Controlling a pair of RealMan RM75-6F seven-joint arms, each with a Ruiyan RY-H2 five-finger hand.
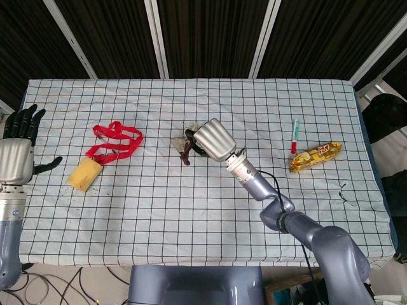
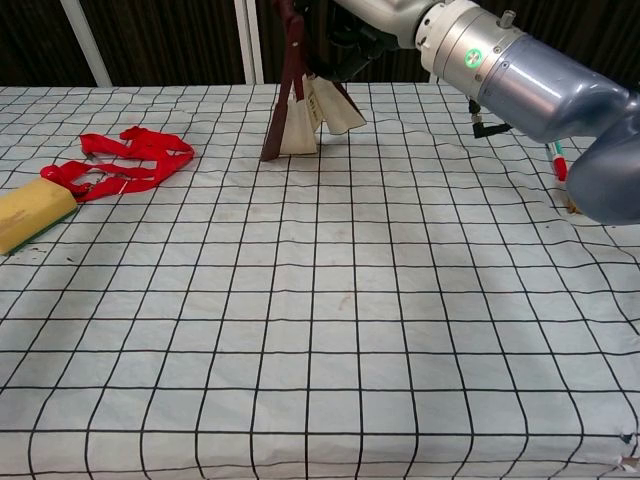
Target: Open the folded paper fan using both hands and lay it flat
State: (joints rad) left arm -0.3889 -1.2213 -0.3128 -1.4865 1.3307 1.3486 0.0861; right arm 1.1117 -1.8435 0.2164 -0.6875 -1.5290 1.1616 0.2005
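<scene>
The paper fan (image 2: 297,105) has dark red ribs and cream leaves. It hangs nearly upright, partly spread, with its lower end at the tablecloth. From above, the fan (image 1: 185,145) shows just left of my right hand (image 1: 213,140), which grips its upper part. In the chest view only the lower edge of my right hand (image 2: 375,15) shows at the top of the frame. My left hand (image 1: 17,155) is raised at the far left edge of the table, fingers spread and holding nothing. It does not show in the chest view.
A red strap (image 1: 114,141) and a yellow sponge (image 1: 83,173) lie left of the fan. A red and white pen (image 1: 294,136) and a yellow snack packet (image 1: 315,155) lie to the right. The checked tablecloth (image 1: 191,210) is bare in front.
</scene>
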